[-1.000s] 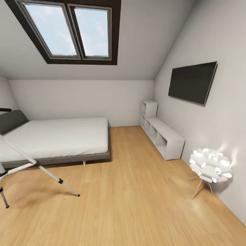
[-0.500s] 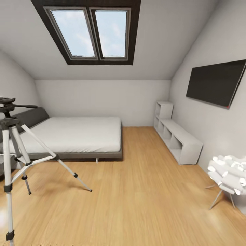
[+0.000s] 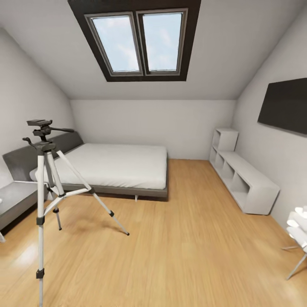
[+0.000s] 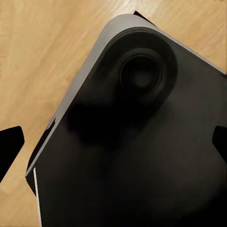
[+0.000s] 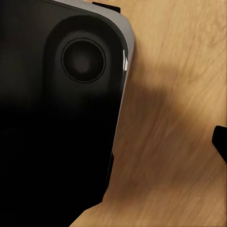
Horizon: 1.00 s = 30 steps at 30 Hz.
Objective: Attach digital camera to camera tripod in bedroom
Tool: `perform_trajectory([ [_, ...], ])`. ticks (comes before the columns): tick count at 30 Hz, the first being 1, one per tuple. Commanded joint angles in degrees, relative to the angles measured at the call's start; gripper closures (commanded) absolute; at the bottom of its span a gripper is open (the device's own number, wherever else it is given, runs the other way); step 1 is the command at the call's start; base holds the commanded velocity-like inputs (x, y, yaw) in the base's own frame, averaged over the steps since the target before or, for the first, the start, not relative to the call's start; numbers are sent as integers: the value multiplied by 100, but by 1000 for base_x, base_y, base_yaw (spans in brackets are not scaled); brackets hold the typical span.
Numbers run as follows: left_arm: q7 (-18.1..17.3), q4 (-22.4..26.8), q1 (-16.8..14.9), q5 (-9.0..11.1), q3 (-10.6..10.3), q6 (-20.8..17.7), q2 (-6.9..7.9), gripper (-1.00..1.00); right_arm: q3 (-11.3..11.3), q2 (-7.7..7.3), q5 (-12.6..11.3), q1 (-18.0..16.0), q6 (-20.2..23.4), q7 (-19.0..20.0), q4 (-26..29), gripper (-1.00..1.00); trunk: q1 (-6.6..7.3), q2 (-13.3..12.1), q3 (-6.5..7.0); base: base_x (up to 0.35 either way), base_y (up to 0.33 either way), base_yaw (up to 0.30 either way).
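The tripod (image 3: 44,179) stood upright on the wood floor (image 3: 183,256) at the left of the head view, legs spread, its black head and pan handle at the top bare; one leg ran down to the picture's lower edge, another reached out toward the middle of the room; the third reached back toward the bed. Just behind it lay the low grey bed (image 3: 115,168) with its white mattress, against the left and back walls; a grey nightstand (image 3: 15,200) sat left of the tripod, near the bed's head. Overhead was a dark-framed skylight (image 3: 138,42); a white shelf unit (image 3: 245,181) ran along the right wall under a dark screen (image 3: 285,106), and a white lamp (image 3: 298,230) on thin legs showed at the right edge. Both wrist views looked down on the robot's dark base (image 4: 137,151) over the floor; dark finger tips (image 4: 9,149) sat at the edges of those views, so I could not tell how wide either gripper stood.
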<state>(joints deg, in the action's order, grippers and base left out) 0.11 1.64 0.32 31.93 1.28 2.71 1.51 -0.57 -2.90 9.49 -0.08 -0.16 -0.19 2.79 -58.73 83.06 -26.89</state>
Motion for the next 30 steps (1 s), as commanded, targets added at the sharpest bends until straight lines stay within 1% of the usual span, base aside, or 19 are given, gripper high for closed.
perform_trajectory([
  [1,2,10,3,5,14,19,-1,-100,-3,-3,44,-1,-2,1,3,-100,0,2,-4,0,0,272],
  [2,7,11,3,6,20,83,-1,-100,0,-6,47,-1,-2,16,7,-100,0,2,-4,0,0,272],
  [10,26,11,3,6,36,246,-2,-100,-7,-8,59,-1,-10,26,11,-100,0,2,-4,0,0,272],
  [30,33,10,3,11,39,282,-4,-100,-13,-8,67,-1,-10,16,10,-100,0,2,-4,0,0,272],
])
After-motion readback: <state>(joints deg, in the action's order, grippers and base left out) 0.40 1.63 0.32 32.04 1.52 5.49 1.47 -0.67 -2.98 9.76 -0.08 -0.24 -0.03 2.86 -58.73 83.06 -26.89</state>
